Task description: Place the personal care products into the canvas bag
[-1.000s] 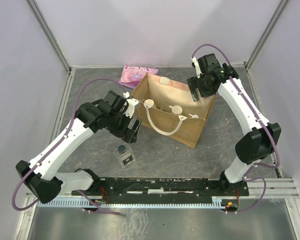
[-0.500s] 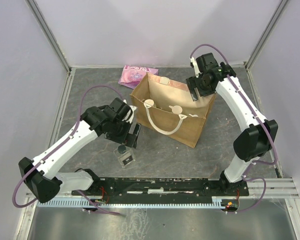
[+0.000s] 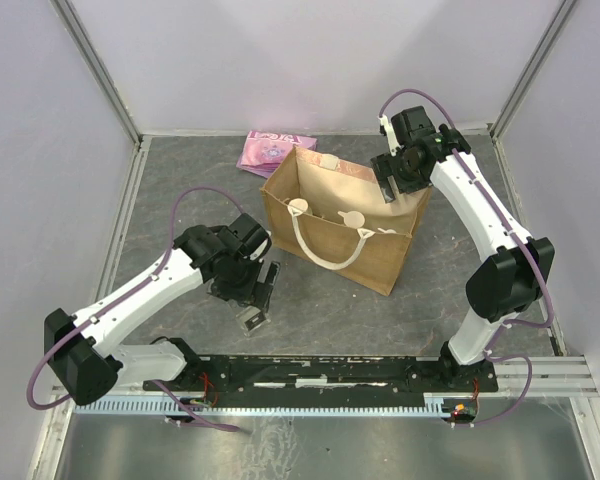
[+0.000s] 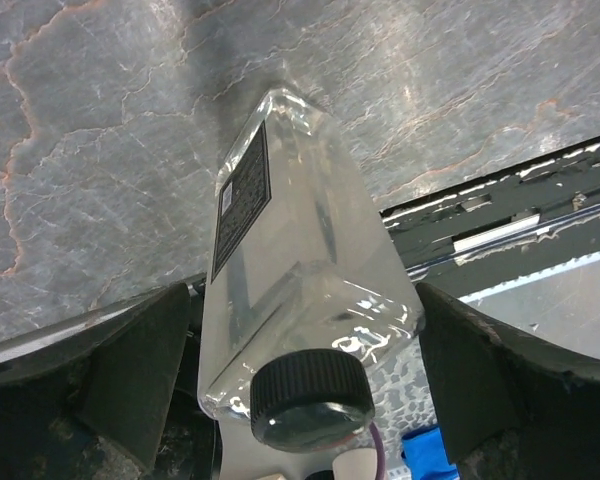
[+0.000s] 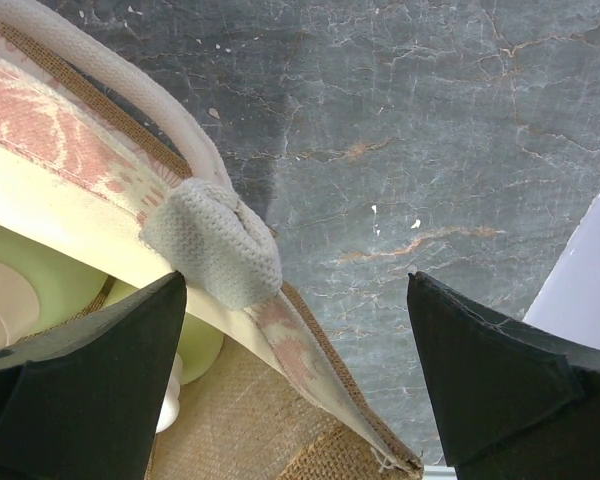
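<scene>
Left arm [image 3: 145, 287] lowered, jaws open astride clear bottle [image 4: 300, 290]

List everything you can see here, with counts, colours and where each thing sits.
canvas bag: one, tan-brown with cream rope handles, standing open mid-table.
yellow-green bottles: at least two showing, cream tops, inside the bag; full count hidden.
clear square bottle: one, dark round cap, upright on the table near the front edge.
pink packet: one, flat on the table behind the bag.
table: one, grey, stone-patterned.
left hand: open, a finger on each side of the clear square bottle.
right hand: open, over the bag's rim by a handle knot.
</scene>
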You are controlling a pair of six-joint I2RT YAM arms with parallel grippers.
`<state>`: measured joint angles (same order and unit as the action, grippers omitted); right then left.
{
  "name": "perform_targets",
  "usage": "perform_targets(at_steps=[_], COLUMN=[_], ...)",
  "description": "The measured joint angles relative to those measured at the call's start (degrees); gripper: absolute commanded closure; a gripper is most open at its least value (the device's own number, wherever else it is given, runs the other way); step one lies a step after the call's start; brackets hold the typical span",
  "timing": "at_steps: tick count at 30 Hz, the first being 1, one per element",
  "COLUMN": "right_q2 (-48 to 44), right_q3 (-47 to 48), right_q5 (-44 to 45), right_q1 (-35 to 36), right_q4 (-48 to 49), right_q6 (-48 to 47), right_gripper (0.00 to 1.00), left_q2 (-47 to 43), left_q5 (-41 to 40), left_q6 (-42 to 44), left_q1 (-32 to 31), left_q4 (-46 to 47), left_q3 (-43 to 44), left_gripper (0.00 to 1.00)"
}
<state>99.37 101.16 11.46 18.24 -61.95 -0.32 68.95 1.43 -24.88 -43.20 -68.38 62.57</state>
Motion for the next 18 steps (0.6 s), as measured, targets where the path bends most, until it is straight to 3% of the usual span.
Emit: perform_targets(at_steps=[3,12,16,18], right_q2=[0.0,0.0,0.0,0.0], right_q3=[0.0,0.0,0.0,0.0], right_q5=[0.0,0.0,0.0,0.0], right_q1=[0.0,0.0,0.0,0.0], right_q4=[0.0,0.0,0.0,0.0], right_q6=[0.0,0.0,0.0,0.0], right_gripper=[0.01,0.01,0.01,0.01], left_q2=[0.0,-1.2,-1.2,-0.8], left_q5=[-0.2,-1.3,-2.0,-2.4], left_q6=[-0.9,-1.3,-1.2,-1.2], left_q1=[0.0,0.1,0.0,0.0], left_q4=[0.4,3.8,3.7,3.5], left_q3=[-1.7,-3.9,-3.9,-3.5], left_gripper=[0.2,0.79,0.96,0.97])
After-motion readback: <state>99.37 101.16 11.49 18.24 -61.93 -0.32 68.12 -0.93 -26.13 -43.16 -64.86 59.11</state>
